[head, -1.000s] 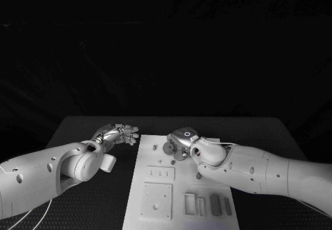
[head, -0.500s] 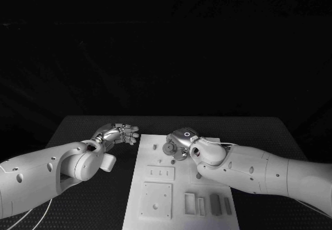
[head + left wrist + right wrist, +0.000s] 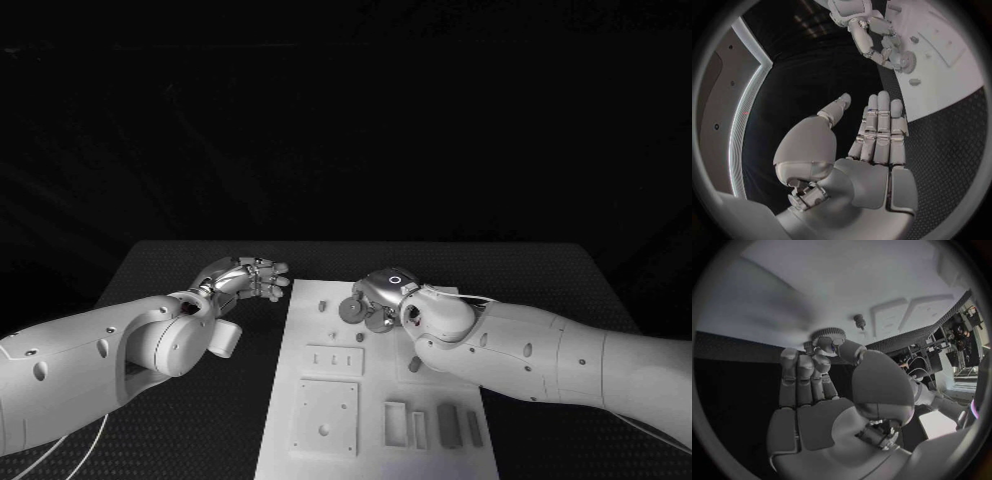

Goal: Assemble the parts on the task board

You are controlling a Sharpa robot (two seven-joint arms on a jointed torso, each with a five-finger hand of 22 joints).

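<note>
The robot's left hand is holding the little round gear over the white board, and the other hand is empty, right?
No. The right hand has let go of the round gear on the task board; the right wrist view shows it. The left hand is empty too.

My right hand (image 3: 381, 298) is empty, beside a small round part (image 3: 352, 311) on the white board (image 3: 378, 400). My left hand (image 3: 248, 279) waits nearby, left of it.

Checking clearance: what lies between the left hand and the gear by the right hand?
Head view: bare table, then the task board edge with one small peg.
</note>
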